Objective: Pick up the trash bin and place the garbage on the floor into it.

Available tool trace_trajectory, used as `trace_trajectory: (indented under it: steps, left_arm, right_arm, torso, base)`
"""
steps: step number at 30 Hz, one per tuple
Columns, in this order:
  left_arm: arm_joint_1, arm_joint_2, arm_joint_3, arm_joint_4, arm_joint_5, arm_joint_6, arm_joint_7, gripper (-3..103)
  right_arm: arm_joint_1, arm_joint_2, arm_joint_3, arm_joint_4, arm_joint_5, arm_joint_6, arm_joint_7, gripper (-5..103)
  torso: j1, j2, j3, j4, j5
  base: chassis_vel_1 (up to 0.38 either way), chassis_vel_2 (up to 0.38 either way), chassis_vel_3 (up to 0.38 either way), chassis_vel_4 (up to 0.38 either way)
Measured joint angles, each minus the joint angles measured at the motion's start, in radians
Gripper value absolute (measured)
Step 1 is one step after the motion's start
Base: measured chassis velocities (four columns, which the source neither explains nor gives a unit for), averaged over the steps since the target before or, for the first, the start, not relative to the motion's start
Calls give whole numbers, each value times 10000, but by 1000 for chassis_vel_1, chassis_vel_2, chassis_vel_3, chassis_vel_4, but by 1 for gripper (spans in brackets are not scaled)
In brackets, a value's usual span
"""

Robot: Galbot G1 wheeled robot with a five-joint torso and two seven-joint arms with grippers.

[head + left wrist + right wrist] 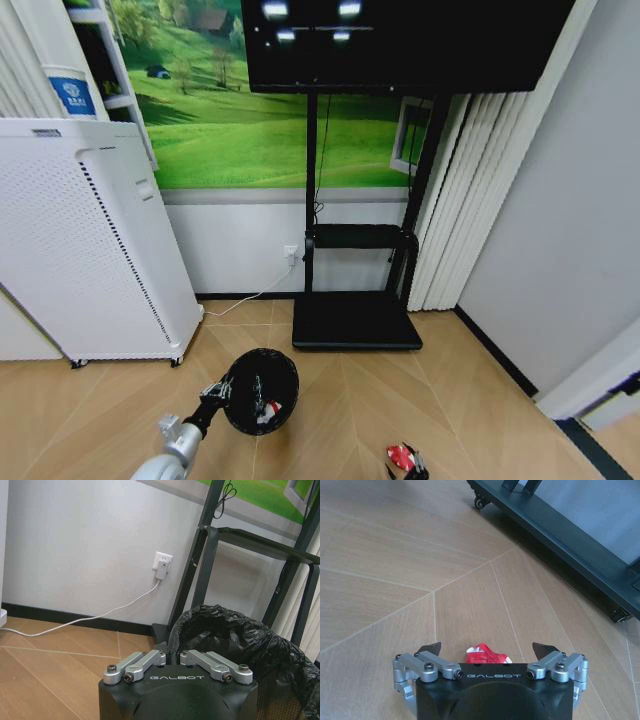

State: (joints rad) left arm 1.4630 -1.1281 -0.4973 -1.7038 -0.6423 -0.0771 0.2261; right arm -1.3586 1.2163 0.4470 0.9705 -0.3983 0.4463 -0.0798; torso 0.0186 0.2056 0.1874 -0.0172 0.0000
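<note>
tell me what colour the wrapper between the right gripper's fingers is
Red and white wrapper, clearest in the right wrist view.

head camera high, wrist cameras low

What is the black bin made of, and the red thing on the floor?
The trash bin looks like black wire mesh, lined with a crinkly, shiny black plastic bag. The left gripper pinches its rim. The red-and-white wrapper, between the right gripper's open fingers, looks like crumpled glossy plastic or foil.

Wrapper (264, 410) inside trash bin (262, 391)
</note>
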Motion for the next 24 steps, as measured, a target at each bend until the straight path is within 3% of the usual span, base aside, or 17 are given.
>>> trace_trajectory:
  steps: [18, 22, 24]
  left_arm:
    - [-57, 29, 25, 78, -61, -6, -9, 7]
    - [-48, 65, -32, 22, -138, -10, -13, 7]
    - [-41, 69, -37, 10, -152, -12, -13, 7]
  right_arm:
    - [591, -11, -98, -514, -453, -843, -45, 103]
    - [551, -13, -83, -482, -610, -934, -260, 89]
    - [536, 13, -64, -476, -630, -940, -284, 89]
  torso:
    - [0, -1, 0, 1, 0]
    - [0, 0, 0, 1, 0]
    - [0, -1, 1, 0, 0]
  base:
    - [0, 0, 0, 0]
    - [0, 0, 0, 0]
    - [0, 0, 0, 0]
